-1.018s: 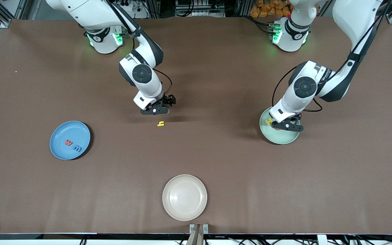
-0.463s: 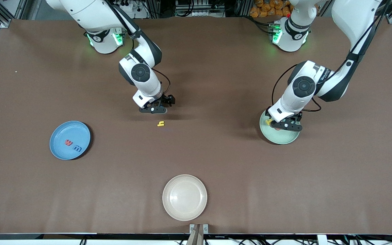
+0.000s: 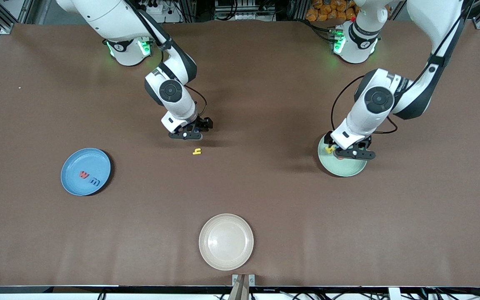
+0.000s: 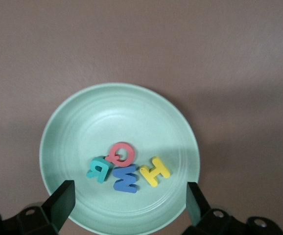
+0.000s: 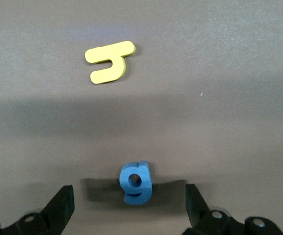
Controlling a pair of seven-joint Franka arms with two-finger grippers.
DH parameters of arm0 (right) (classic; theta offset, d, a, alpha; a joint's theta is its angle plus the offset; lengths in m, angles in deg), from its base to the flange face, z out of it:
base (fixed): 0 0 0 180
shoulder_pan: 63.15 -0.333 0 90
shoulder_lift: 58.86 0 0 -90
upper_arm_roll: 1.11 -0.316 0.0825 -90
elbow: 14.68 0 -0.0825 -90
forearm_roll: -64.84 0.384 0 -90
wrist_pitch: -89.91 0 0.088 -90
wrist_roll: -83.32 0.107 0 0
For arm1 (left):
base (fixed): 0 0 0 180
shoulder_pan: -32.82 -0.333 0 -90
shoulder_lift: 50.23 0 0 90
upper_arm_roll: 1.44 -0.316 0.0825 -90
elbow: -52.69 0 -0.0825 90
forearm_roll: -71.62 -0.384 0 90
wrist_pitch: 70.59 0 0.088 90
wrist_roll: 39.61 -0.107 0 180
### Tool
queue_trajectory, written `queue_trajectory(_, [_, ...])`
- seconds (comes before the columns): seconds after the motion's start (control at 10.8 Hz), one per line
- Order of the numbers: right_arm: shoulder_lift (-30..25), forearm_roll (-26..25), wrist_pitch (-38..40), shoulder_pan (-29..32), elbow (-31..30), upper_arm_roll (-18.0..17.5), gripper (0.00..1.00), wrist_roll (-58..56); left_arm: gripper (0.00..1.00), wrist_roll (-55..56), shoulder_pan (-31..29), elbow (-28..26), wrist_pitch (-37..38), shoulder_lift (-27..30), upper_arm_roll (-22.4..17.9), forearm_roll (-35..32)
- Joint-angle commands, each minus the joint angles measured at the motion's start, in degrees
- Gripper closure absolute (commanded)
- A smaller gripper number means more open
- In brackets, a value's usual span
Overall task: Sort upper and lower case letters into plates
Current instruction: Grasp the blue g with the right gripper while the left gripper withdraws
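Because the letters are small hard plastic, they should be light, stiff and not easily squashed, so I judge the best hold is a gentle pinch across the flat edges, low to the table (image 3: 265, 196).

Toward the right arm's end, the blue plate (image 3: 68, 179) holds a red w (image 3: 83, 174) and a blue m (image 3: 94, 181). Near mid-table the right gripper (image 3: 186, 135) hangs spread wide and empty over a small blue g (image 5: 136, 182); a yellow h (image 3: 197, 151) lies just beside, nearer the front camera.

Toward the left arm's end, the left gripper (image 3: 351, 154) stands released above the mint plate (image 4: 63, 127), which holds a red Q (image 4: 119, 154), teal R (image 4: 98, 169), blue W (image 4: 126, 178) and yellow H (image 4: 154, 171).

A cream plate (image 3: 206, 229) sits unused.
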Motion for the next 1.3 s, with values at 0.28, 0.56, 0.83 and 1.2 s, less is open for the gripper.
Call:
queue_trajectory(0.28, [-0.5,0.1,-0.9,0.2,-0.9,-0.2,0.00,3.9,0.00,-7.3,8.7,21.6,28.3,7.5,-10.2,8.4])
queue_trajectory(0.56, [-0.4,-0.9,-0.9,0.2,-0.9,-0.2,0.00,3.9,0.00,-15.9,9.1,30.5,33.7,8.9,-15.8,10.2])
queue_trajectory(0.83, [0.1,-5.1,-1.0,0.4,-0.7,-0.2,0.00,3.9,0.00,-16.5,9.8,33.9,34.5,10.7,-19.9,10.2])
queue_trajectory(1.2, [0.3,-5.2,-1.2,0.4,-0.7,-0.2,0.00,4.0,0.00,-16.3,10.7,39.7,42.2,10.4,-26.9,19.6])
